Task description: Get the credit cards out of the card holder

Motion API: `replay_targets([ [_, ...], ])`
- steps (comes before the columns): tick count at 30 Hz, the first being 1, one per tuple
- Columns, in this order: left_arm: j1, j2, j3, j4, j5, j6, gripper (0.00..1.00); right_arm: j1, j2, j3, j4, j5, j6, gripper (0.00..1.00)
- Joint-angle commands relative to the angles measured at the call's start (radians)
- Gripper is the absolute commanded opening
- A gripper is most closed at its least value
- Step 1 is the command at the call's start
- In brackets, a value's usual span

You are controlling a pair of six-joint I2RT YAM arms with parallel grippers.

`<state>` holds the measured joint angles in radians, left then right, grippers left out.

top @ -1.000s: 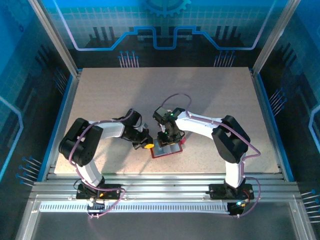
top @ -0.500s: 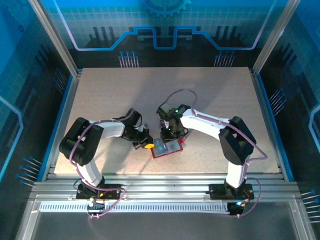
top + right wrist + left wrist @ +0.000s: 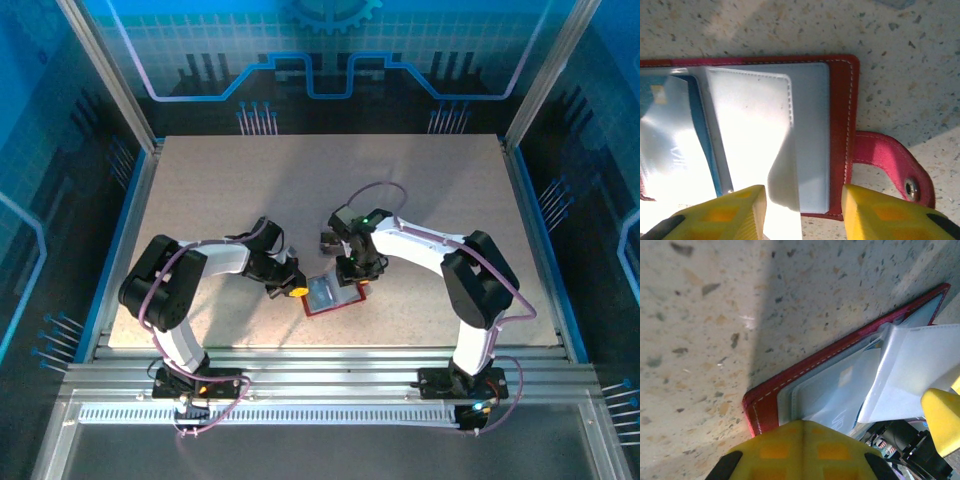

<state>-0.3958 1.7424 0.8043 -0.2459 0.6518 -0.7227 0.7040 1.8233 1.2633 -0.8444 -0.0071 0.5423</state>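
The card holder lies open on the table, red outside with grey-silver sleeves inside. Its red tab with a metal snap sticks out from one edge. A blue credit card with a chip sits inside a clear sleeve and shows too in the left wrist view. My left gripper is shut, its yellow tips pressing on the holder's edge near a red corner. My right gripper hangs open over the tab side of the holder, straddling a pale sleeve flap.
The speckled tabletop stretches wide beyond the holder. Metal rails run along the near edge by the arm bases, and blue frame walls close in the left and right sides.
My right gripper has moved right across the holder, from its middle toward the tab side, with its jaws a little narrower. The left gripper and the holder stay put.
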Motion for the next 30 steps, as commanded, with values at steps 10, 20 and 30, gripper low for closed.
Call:
replay_targets([
  [10,-0.006,-0.043,0.045,-0.075,-0.004,0.036,0.0,-0.017,-0.007,-0.067,0.041,-0.048,0.004,0.39],
  [20,-0.087,-0.054,0.136,-0.093,0.009,0.018,0.0,-0.014,-0.027,-0.025,-0.016,-0.031,-0.009,0.37],
  [30,-0.111,-0.031,0.121,-0.059,0.011,-0.008,0.0,-0.015,-0.075,-0.014,0.062,-0.176,0.025,0.36],
])
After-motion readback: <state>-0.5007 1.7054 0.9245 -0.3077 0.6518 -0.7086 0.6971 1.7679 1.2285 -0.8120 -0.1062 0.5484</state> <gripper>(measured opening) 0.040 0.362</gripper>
